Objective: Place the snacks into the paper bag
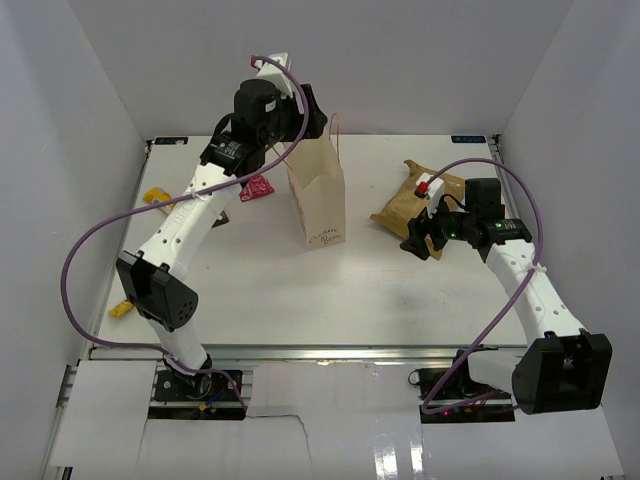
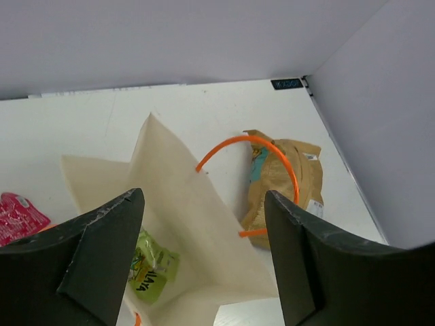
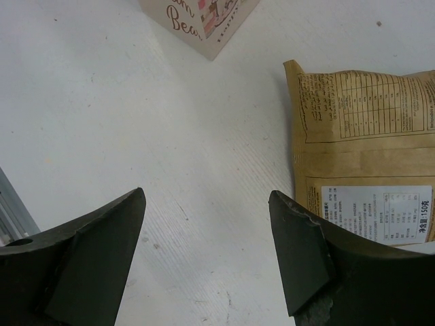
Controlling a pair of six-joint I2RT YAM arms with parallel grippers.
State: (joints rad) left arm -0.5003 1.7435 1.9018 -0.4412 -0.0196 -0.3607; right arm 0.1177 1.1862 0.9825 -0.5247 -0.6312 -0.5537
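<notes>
The cream paper bag (image 1: 318,205) stands open at mid-table, with orange cord handles (image 2: 274,147). My left gripper (image 1: 308,122) hovers over its mouth, open and empty (image 2: 204,261). A green packet (image 2: 151,266) lies inside the bag (image 2: 177,197). The brown-gold pouch (image 1: 408,203) lies flat to the bag's right and also shows in the left wrist view (image 2: 285,178). My right gripper (image 1: 417,241) is open and empty just in front of the pouch's near edge (image 3: 207,251), with the pouch's white label (image 3: 377,212) beside its right finger. A red wrapper (image 1: 257,188) lies left of the bag.
A yellow wrapper (image 1: 155,196) lies at the far left, another (image 1: 120,308) near the left front edge. White walls enclose the table on three sides. The bag's lower corner with writing (image 3: 204,20) shows at the top of the right wrist view.
</notes>
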